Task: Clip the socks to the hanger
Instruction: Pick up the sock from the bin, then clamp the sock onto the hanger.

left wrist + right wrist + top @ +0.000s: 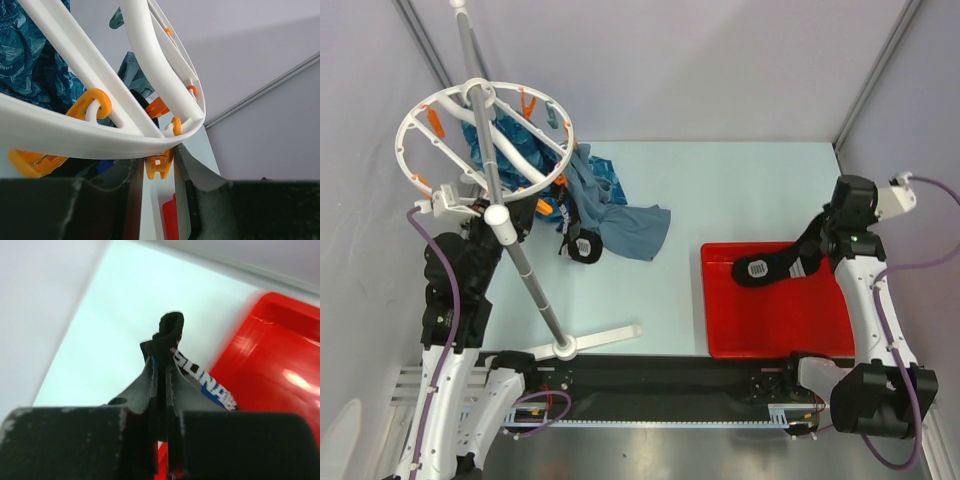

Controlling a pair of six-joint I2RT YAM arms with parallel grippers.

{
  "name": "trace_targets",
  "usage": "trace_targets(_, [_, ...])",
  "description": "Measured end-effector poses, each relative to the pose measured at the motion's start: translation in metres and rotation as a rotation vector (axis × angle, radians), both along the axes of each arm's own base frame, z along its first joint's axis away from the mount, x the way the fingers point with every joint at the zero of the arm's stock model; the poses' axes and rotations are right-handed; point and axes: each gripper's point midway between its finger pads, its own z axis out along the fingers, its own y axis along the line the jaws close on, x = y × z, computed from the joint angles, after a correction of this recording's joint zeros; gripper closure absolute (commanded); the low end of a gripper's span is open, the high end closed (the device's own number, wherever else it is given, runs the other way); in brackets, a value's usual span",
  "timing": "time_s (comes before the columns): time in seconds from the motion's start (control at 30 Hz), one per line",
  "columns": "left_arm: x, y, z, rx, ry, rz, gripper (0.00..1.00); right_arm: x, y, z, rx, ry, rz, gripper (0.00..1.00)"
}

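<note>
- Right gripper [162, 376]: clamped tight on one black sock [783, 262]. In the wrist view we see the fabric pinched between the two fingers, with a strip of white lettering poking out.
- That sock trails from the gripper over the far edge of the one red tray [770, 325], white striped patch facing up. The tray sits at the near right corner of the desk [720, 190].
- Left gripper [159, 161]: clenched on the hanger [75, 135] at its round white rim, with one orange clip [158, 172] hanging right between the fingers. We can't tell if the pads press the clip or the rim.
- We count two socks. The second sock [585, 246] is under the hanger's right side; hanging or lying on the desk, we can't tell.
- One hanger, on a grey pole [525, 270] over the far left corner of the desk. We count at least five orange clips from above.
- Blue patterned cloths [492, 150] hang inside the ring, and one grey-blue cloth [635, 228] sits just beside the second sock.
</note>
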Motion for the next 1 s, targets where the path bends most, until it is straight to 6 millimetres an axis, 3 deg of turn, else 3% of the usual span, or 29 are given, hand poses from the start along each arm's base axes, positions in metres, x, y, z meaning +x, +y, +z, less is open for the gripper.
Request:
trace_targets(0.07, [0.000, 0.000, 0.000, -0.001, -0.001, 0.000, 1.00, 0.020, 0.023, 0.014, -0.032, -0.026, 0.179, 1.00])
trace_targets(0.2, [-0.001, 0.000, 0.001, -0.001, -0.002, 0.000, 1.00, 0.054, 0.090, 0.039, -0.087, -0.064, 0.599, 1.00])
trace_targets(0.3, [-0.001, 0.000, 0.000, 0.000, 0.002, 0.000, 1.00, 0.074, 0.164, 0.074, -0.134, -0.118, 0.951, 1.00])
trace_targets(0.37, [-0.001, 0.000, -0.001, 0.000, 0.004, 0.000, 1.00, 0.076, 0.216, 0.101, -0.180, -0.169, 1.167, 1.00])
trace_targets(0.43, [-0.002, 0.000, -0.001, 0.001, 0.013, 0.001, 1.00, 0.064, 0.266, 0.126, -0.237, -0.235, 1.370, 1.00])
trace_targets(0.5, [-0.002, 0.000, 0.000, 0.001, 0.017, 0.001, 1.00, 0.037, 0.314, 0.147, -0.287, -0.313, 1.589, 1.00])
trace_targets(0.63, [-0.004, 0.000, 0.001, -0.003, 0.016, 0.000, 1.00, -0.022, 0.375, 0.177, -0.480, -0.445, 1.929, 1.00])
trace_targets(0.8, [-0.005, 0.000, 0.002, -0.008, 0.015, 0.000, 1.00, -0.078, 0.413, 0.196, -0.684, -0.607, 2.183, 1.00])
trace_targets(1.0, [-0.006, -0.001, 0.004, -0.023, 0.015, -0.006, 1.00, -0.100, 0.449, 0.165, -0.694, -0.655, 2.371, 1.00])
